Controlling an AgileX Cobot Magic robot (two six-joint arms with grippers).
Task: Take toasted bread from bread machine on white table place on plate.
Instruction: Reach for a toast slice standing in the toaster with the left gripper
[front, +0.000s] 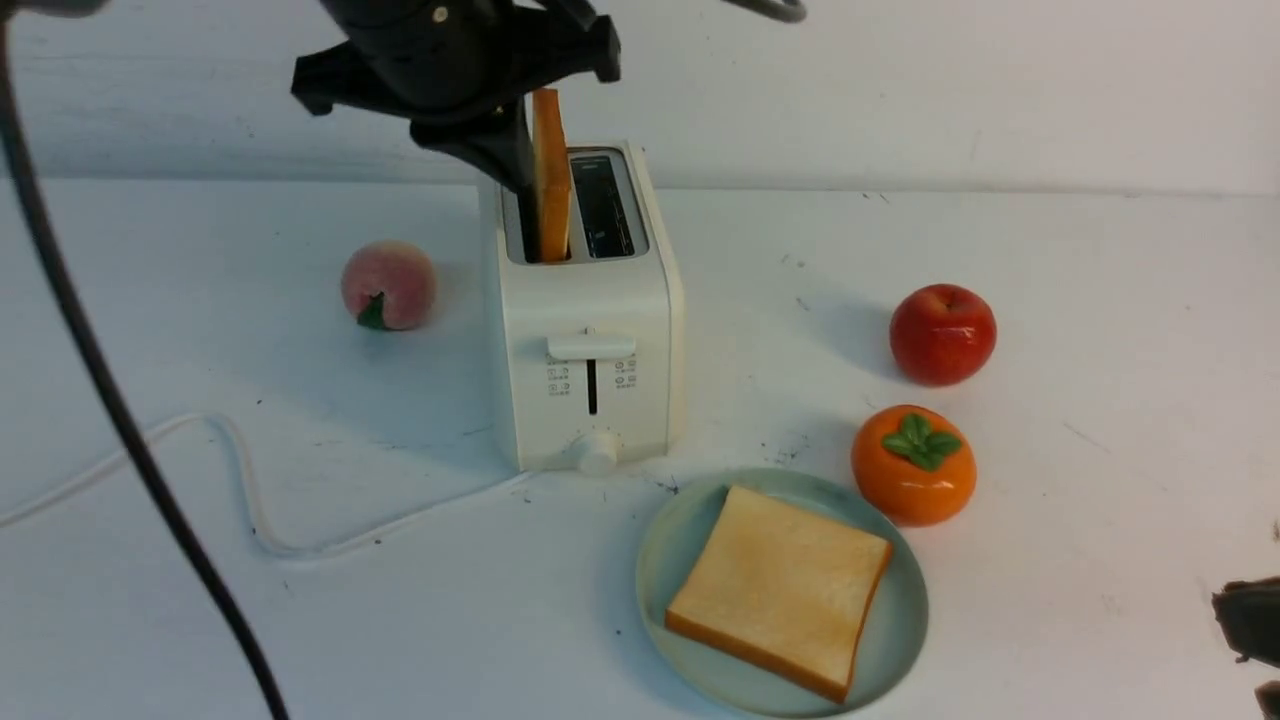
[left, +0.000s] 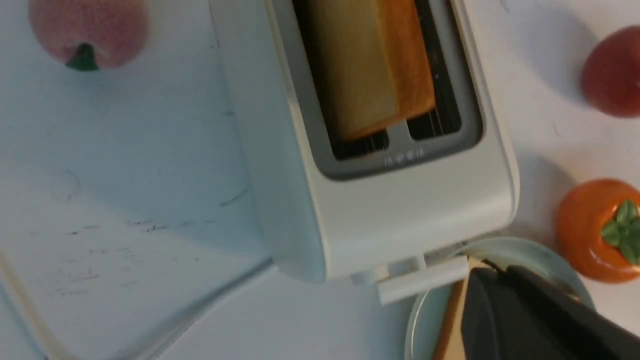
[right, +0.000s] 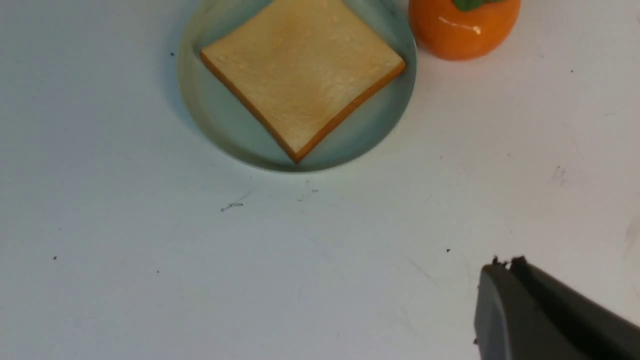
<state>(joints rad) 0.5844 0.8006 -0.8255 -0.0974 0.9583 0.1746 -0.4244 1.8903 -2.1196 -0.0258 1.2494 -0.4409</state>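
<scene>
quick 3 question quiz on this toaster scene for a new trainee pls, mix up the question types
1. True or false: a square pale tan toast slice stands upright in a slot of the white boxy two-slot toaster.
2. What lies on the round pale mint-green plate? A) a flat toast slice B) two stacked slices C) nothing
3. Fill in: the fruit nearest the plate is the glossy orange ___ with a green leaf cap.
Key: 1 true; 2 A; 3 persimmon.
</scene>
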